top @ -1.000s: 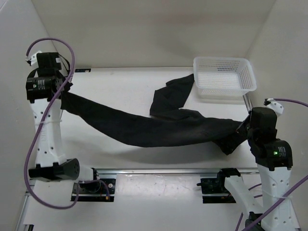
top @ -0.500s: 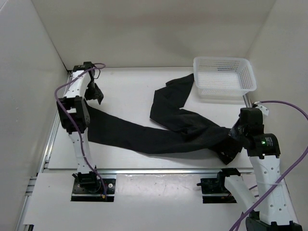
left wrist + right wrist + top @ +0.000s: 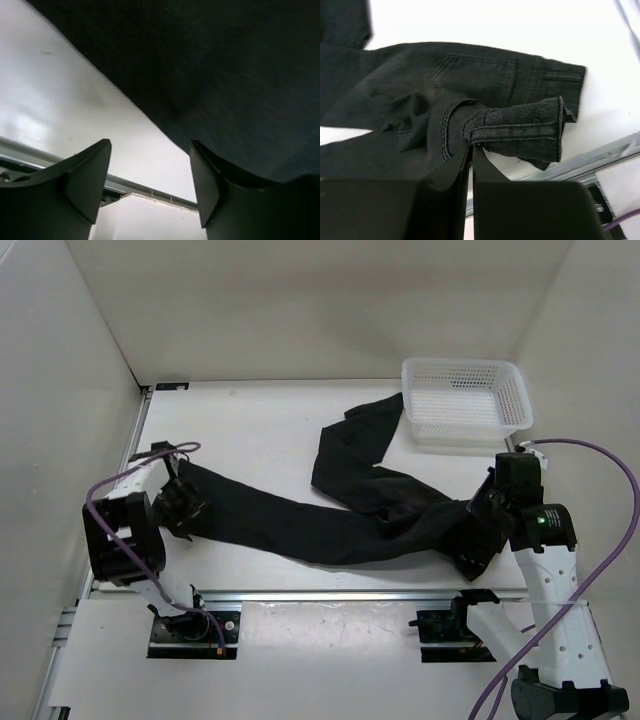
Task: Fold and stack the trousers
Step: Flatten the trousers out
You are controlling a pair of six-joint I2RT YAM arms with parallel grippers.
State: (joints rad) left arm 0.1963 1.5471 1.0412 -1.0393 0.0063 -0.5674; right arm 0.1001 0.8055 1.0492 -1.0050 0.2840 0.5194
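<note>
White walls box in a pale white table, with a metal rail running along its near edge where the two arms are bolted. Stretched across the table from side to side lie the plain black, soft matte trousers. One long leg runs in a shallow sag from the left side over to the right. The other leg bends away toward the far side, and its end lies just beside the white plastic mesh basket in the far right corner.

The left gripper sits low at the left end of the long leg. From its wrist camera the two dark fingers stand spread, with bare table and rail showing in the gap between them. The black cloth fills the view just beyond their tips, and nothing lies between them.

The right gripper is at the right end of the garment. Its fingers are pressed together, pinching a rolled fold of the stitched waistband. That fold is lifted clear of the flat fabric behind it, where a sewn pocket outline shows. A purple cable loops off the right arm, and another curls around the left arm.
</note>
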